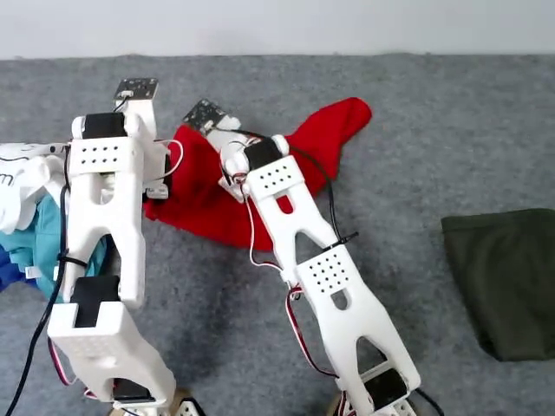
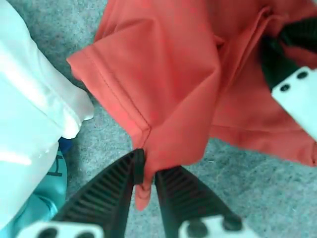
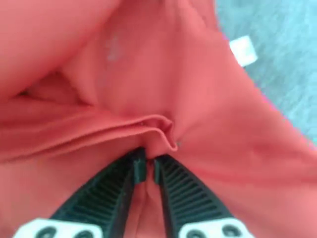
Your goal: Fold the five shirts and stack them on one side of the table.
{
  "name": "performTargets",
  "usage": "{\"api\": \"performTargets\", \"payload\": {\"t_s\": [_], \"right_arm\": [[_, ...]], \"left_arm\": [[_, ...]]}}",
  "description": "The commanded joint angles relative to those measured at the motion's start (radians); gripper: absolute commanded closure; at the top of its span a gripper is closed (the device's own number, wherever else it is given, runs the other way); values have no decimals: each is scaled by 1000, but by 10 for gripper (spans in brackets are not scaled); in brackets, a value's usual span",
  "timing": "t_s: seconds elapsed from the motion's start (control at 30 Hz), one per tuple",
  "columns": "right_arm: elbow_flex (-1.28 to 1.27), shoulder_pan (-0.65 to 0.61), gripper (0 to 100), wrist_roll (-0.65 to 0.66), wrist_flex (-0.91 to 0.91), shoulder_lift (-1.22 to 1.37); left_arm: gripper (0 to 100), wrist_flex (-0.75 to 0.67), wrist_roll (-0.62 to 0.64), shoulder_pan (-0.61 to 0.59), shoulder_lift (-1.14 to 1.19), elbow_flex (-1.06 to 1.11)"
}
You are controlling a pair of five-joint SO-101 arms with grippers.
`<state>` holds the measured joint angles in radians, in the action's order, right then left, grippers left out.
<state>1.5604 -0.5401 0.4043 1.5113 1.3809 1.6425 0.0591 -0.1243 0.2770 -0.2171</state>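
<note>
The left pincer point(image 2: 145, 183) is closed on a hem corner of the red shirt point(image 2: 168, 84); the right pincer point(image 3: 147, 168) nips a ridge of the same shirt, possibly near the collar. Soft, light cloth, it should grip best at seams. Well to the right of it lies a folded green shirt point(image 1: 507, 277) on the worktop point(image 1: 416, 130)

Table point(image 1: 451, 121) under grey, felt-like covering; plain white wall point(image 1: 277, 26) along far edge; soft, even light.
</note>
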Motion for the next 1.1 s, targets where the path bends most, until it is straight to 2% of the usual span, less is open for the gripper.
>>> {"api": "performTargets", "payload": {"t_s": [0.0, 0.2, 0.53, 0.83, 1.07], "right_arm": [[64, 15, 987, 14, 131, -71], [120, 36, 987, 14, 274, -213], [97, 142, 987, 14, 288, -378], [-411, 168, 987, 18, 288, -440], [-769, 236, 987, 15, 285, -621]], "left_arm": [[986, -5, 14, -5, -63, -5], [986, -5, 14, -5, -63, -4], [986, -3, 14, -5, -63, -4], [986, 12, 11, -6, -63, -4], [986, 12, 11, -6, -57, -4]]}}
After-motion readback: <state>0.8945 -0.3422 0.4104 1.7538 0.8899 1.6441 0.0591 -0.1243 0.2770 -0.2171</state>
